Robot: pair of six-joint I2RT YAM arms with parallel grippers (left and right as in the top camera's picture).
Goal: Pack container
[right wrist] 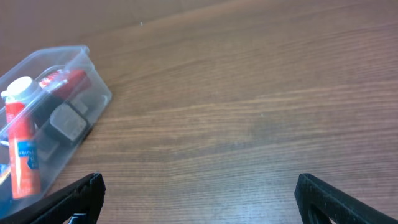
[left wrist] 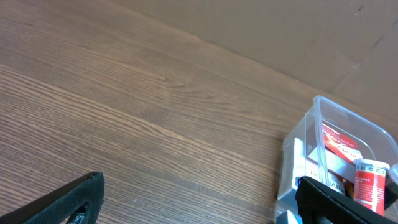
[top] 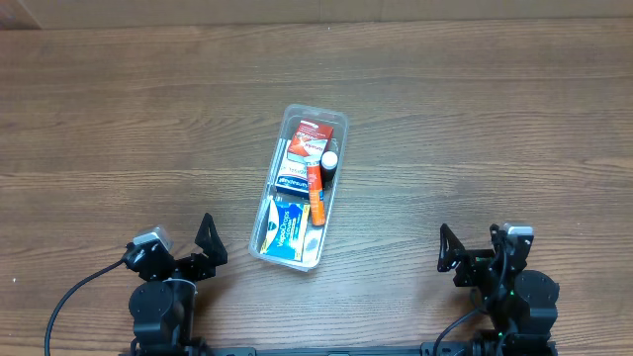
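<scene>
The clear plastic container (top: 259, 240) lies in the middle of the wooden table, long side running front to back. It holds a red box (top: 312, 133), a blue and white box (top: 287, 225), an orange tube with a white cap (top: 317, 188) and other small boxes. It shows at the right edge of the left wrist view (left wrist: 298, 140) and at the left of the right wrist view (right wrist: 93, 74). My left gripper (top: 203, 240) is open and empty at the front left. My right gripper (top: 467, 249) is open and empty at the front right. Both are apart from the container.
Bare wooden table top (top: 475, 119) surrounds the container on all sides. A black cable (top: 74, 292) runs from the left arm toward the front left edge.
</scene>
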